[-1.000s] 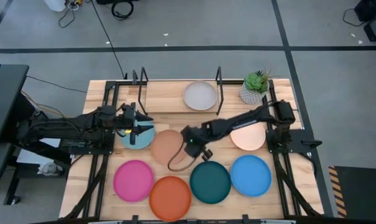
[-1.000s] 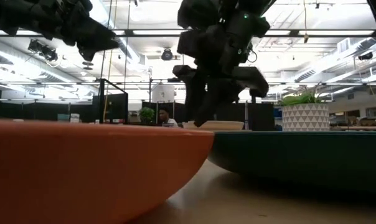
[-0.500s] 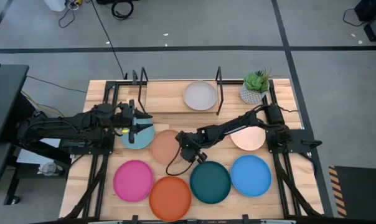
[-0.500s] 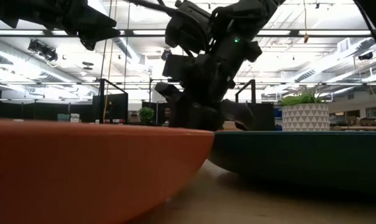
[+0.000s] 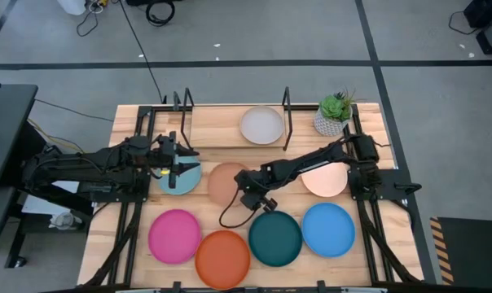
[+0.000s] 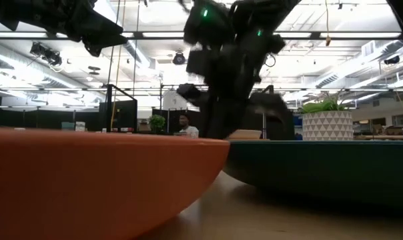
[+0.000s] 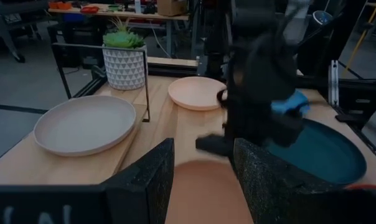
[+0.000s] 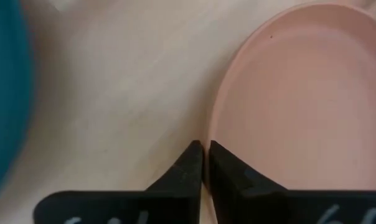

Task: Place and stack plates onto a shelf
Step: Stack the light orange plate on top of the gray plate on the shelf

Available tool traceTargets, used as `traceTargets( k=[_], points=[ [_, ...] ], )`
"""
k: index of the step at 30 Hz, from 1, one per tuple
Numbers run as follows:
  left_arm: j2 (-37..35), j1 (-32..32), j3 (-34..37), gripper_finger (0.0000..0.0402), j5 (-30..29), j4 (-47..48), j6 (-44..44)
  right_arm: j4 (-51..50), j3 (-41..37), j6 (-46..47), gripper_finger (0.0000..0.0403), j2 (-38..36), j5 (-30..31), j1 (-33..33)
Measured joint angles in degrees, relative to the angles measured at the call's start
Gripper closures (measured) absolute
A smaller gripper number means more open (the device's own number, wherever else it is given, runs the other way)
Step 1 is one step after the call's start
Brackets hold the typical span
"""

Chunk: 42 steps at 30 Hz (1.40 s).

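Note:
The peach-orange plate sits mid-table, and my right gripper is shut on its near-right rim. My left gripper hovers open over the light blue plate, touching nothing. At the far edge stands the shelf, a wooden board between black wire uprights, with the grey plate resting flat on it. The pale peach plate, magenta plate, orange plate, teal plate and blue plate lie flat on the table. My right gripper pinches the peach-orange plate's rim between its two fingertips, one finger inside the plate and one outside. The fingers come from the table's right, slanting down. The plate stays about level. Whether it is clear of the table I cannot tell.
A potted plant stands at the far right corner beside the shelf. The left half of the shelf board is bare. Plates fill the table's near half. A person shows in the room beyond the table.
My right gripper has dipped to the peach-orange plate's rim and shut on it. The plate has shifted slightly toward the table's far right.

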State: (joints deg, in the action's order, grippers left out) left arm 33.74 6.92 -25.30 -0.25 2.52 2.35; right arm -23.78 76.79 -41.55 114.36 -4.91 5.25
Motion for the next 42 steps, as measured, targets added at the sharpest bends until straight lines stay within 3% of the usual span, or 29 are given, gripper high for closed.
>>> traceTargets(
  k=[8, 13, 19, 26, 33, 42],
  points=[
    [0.0, 0.0, 0.0, 0.0228, 0.0, -0.1, 0.0, -3.9, 0.0, 0.9, 0.0386, -10.8, 6.5, 0.3],
    [0.0, 0.0, 0.0, 0.0228, 0.0, -0.1, 0.0, -5.2, 0.1, 4.8, 0.0375, -13.9, 10.3, -6.1],
    [0.0, 0.0, 0.0, 0.0228, 0.0, 0.3, 0.0, -7.0, 0.0, 12.0, 0.0379, -13.9, 11.1, -16.2],
    [0.0, 0.0, 0.0, 0.0228, -0.2, 0.4, 0.0, -7.3, 0.0, 13.2, 0.0379, -10.5, 10.3, -23.9],
    [0.0, 0.0, 0.0, 0.0228, -0.2, 1.1, 0.3, -8.5, 0.1, 14.6, 0.0370, -7.9, 8.3, -25.0],
    [0.0, 0.0, 0.0, 0.0228, -0.2, 1.2, 1.0, -10.7, 0.1, 15.9, 0.0306, -9.4, 11.3, -23.5]
  ],
)
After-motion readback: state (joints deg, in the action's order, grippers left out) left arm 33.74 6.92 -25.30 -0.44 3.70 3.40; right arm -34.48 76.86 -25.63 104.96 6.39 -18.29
